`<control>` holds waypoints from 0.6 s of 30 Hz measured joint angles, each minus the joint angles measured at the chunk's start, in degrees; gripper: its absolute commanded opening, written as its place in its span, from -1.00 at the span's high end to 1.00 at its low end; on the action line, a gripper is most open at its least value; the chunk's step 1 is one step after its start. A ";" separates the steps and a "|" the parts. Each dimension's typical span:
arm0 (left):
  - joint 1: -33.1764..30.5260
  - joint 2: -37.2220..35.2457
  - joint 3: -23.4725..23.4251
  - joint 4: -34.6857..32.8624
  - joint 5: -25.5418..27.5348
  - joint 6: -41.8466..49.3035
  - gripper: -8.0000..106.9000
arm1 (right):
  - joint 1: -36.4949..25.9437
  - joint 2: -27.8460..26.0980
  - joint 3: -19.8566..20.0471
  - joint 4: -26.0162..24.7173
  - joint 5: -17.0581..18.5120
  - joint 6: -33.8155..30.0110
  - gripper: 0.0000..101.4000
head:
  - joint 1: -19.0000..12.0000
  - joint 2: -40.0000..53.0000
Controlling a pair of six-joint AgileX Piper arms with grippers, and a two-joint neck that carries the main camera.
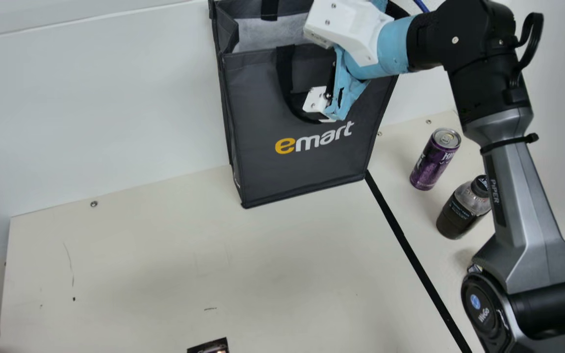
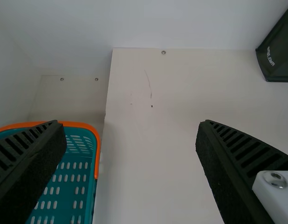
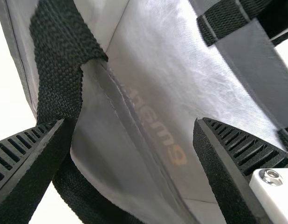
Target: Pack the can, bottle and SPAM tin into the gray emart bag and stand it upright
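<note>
The gray emart bag [image 1: 302, 166] stands upright against the back wall, its top open. At its upper front is my right gripper [image 1: 344, 93], beside the front handle. In the right wrist view my right gripper [image 3: 129, 125] is open, with the front panel's rim and the black handle [image 3: 60, 70] passing between and beyond its fingers. The purple can [image 1: 434, 159] and the dark bottle [image 1: 459, 211] stand right of the bag. A small object [image 1: 474, 268] peeks out behind the right arm; I cannot tell if it is the SPAM tin. My left gripper [image 2: 130, 125] is open over the table, holding nothing.
A teal basket with an orange rim [image 2: 95, 140] stands beside the table in the left wrist view. A dark printed item [image 1: 210, 347] lies at the main view's bottom edge. Black tape [image 1: 410, 252] crosses the cream table [image 1: 165, 264], and a white wall [image 1: 115, 113] rises behind.
</note>
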 measured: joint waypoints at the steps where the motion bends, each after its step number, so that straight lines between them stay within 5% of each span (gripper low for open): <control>1: 0.00 0.00 0.00 0.00 0.00 0.00 -0.71 | 0.00 0.21 0.14 0.14 0.00 -0.24 -0.35 | 0.00 0.09; 11: 0.00 0.00 0.00 0.00 0.00 0.00 -0.71 | -0.08 0.90 1.44 1.89 0.01 -2.60 0.97 | 0.00 0.09; 18: 0.00 0.00 0.00 0.00 0.00 0.00 -0.71 | -0.34 1.06 1.70 3.12 0.01 -3.78 1.00 | 0.00 0.09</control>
